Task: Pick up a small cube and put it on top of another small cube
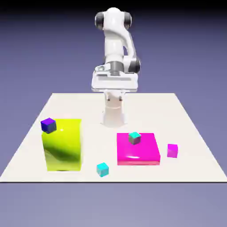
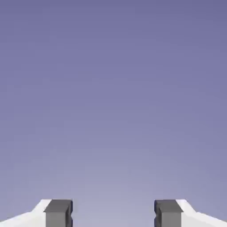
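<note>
We are at the very start of the task, by our reading: nothing has been picked up, and the gripper (image 2: 113, 215) is raised high near the far edge of the table (image 1: 177, 106), well apart from every cube. In the hand view its two grey fingertips (image 2: 58, 213) stand wide apart with only the plain backdrop between them, so we take the tool to be open and holding nothing. The bright cyan cube (image 1: 103, 169) that we must lift sits alone on the bare table at the near edge, just to the right of the tall yellow-green block (image 1: 63, 145) in the exterior view and to the near left of the flat magenta slab (image 1: 137, 149). The small magenta-pink cube (image 1: 172, 150) that must receive it rests on the table just beside the slab, on the exterior view's right. Two things could mislead us: a duller grey-teal cube (image 1: 134, 138) lies on top of the slab near its far edge, and a dark blue-purple cube (image 1: 48, 125) perches on the far left corner of the yellow-green block. The next move, as we judge it, calls for carrying the hand out toward the near edge and down over the cyan cube, with the fingers kept apart and set to either side of it, while staying clear of the tall block close by on that side.
</note>
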